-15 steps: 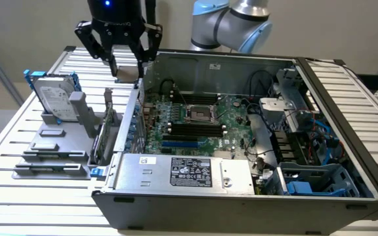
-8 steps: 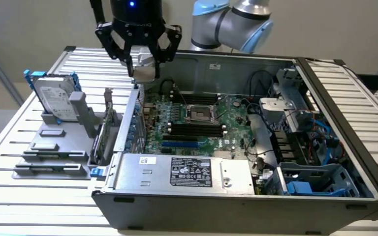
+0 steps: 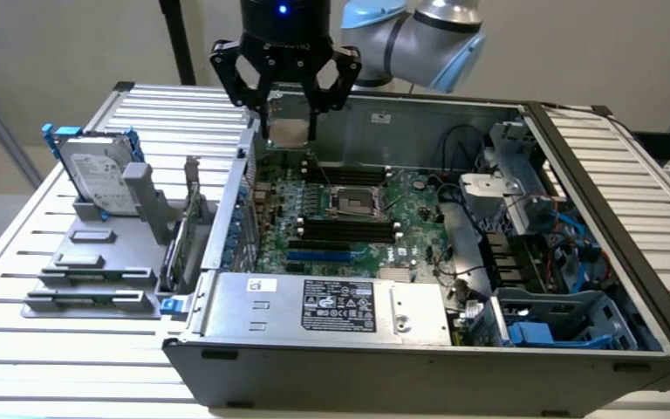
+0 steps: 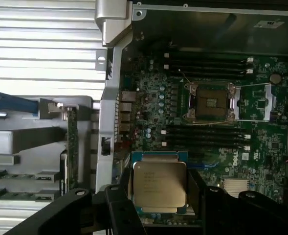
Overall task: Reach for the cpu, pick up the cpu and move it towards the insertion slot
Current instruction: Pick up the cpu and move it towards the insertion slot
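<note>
My gripper (image 3: 292,122) hangs above the back left corner of the open computer case, shut on the cpu (image 3: 292,131). The cpu (image 4: 160,186) is a flat square chip with a silver-grey face and pale edges, gripped at two opposite sides by the black fingers (image 4: 120,200). The insertion slot (image 3: 352,202) is a square socket with a dark centre and a shiny metal frame on the green motherboard (image 3: 411,223). It lies below the chip, towards the exterior view's right. In the wrist view the insertion slot (image 4: 210,102) is uncovered, apart from the chip.
Long black memory slots (image 3: 347,231) flank the socket. A silver power supply (image 3: 335,305) fills the case's front. A hard drive in a blue frame (image 3: 97,170) stands on a grey fixture (image 3: 91,262) at the exterior view's left. The case wall (image 4: 109,112) runs beside the gripper.
</note>
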Controlling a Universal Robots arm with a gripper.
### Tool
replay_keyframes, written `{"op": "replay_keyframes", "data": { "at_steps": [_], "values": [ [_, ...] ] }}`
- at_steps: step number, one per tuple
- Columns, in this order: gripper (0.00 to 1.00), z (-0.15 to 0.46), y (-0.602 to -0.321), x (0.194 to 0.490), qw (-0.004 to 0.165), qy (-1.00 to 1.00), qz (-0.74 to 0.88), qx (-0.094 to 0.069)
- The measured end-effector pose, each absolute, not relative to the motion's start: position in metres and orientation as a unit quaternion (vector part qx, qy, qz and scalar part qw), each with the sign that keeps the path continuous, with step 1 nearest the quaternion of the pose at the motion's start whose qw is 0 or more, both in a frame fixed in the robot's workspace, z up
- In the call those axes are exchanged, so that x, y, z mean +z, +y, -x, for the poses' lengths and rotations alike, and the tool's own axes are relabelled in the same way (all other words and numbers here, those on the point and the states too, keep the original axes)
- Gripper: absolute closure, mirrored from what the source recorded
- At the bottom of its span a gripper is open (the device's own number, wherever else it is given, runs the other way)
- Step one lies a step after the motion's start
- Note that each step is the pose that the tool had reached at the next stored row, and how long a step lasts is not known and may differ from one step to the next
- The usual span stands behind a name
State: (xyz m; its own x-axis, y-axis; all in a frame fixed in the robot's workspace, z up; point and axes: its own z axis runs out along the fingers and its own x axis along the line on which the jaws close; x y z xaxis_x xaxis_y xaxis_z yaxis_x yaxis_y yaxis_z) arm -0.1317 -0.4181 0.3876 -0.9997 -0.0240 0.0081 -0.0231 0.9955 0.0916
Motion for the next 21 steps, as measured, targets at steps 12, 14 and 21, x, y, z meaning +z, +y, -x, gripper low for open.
{"op": "replay_keyframes", "data": {
  "at_steps": [12,14,21],
  "values": [
    [0.45,0.077,-0.417,0.388,0.005,-0.999,-0.012,-0.046],
    [0.45,0.068,-0.415,0.388,0.005,-0.999,-0.012,-0.045],
    [0.45,0.055,-0.396,0.387,0.005,-0.999,-0.012,-0.030]
  ]
}}
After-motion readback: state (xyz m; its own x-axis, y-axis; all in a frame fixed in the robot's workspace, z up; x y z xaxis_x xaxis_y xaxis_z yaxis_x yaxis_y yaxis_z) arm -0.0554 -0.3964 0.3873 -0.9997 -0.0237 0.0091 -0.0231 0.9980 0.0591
